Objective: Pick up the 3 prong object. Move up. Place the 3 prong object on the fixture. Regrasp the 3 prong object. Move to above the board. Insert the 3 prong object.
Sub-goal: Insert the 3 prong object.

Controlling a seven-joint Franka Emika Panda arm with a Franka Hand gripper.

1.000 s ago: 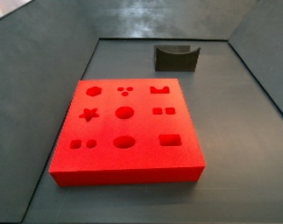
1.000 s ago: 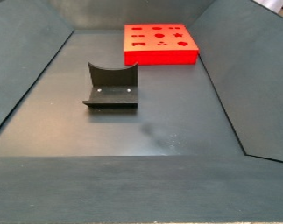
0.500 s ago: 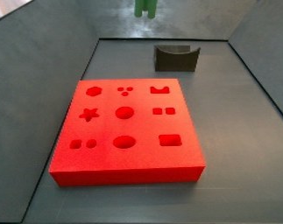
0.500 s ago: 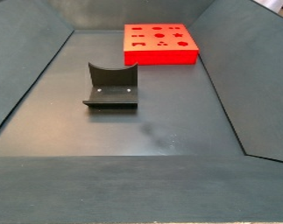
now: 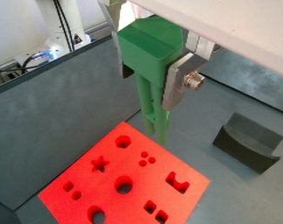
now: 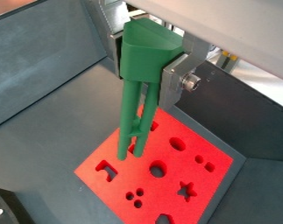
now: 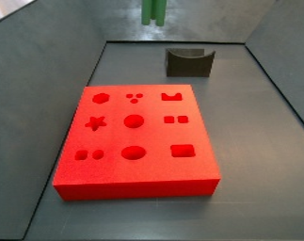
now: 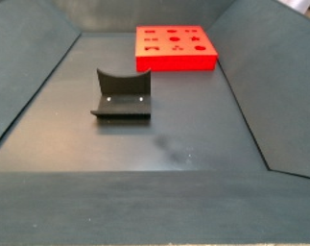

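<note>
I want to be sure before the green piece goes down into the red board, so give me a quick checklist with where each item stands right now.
1. 3 prong object held in the pincer: ok, it hangs between the silver fingers in both wrist views.
2. Prongs pointing down at the board: ok.
3. Piece high above the board: ok; a side view shows only its tip at the upper edge.
4. Three-dot hole free: ok.
5. Prongs lined up with that hole: cannot tell.
6. Fixture out of the way: ok, it stands apart from the board.
</note>
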